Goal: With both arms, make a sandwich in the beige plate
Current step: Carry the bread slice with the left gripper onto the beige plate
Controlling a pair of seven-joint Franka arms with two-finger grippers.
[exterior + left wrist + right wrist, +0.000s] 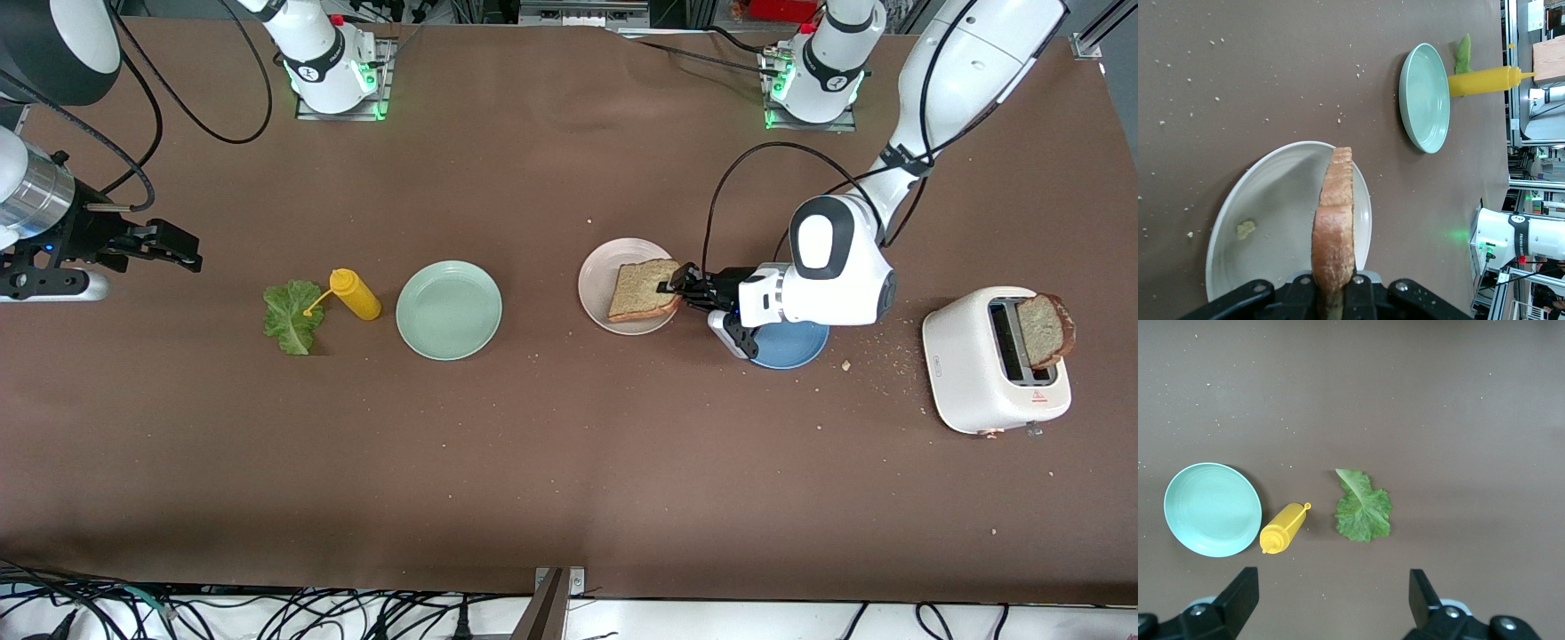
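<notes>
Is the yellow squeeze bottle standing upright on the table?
Yes, the yellow squeeze bottle stands upright beside the ruffled green lettuce leaf.

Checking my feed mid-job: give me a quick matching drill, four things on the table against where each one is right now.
Things:
1. bread slice in the left claw
2. second bread slice
3. lettuce leaf
4. mustard bottle

Places:
A. standing between the lettuce and the mint-green plate
B. standing up out of the toaster
C. over the beige plate
D. flat on the table toward the right arm's end

Pairs: 1-C, 2-B, 3-D, 4-A

The left claw is shut on slice 1; the right claw waits open.
</notes>
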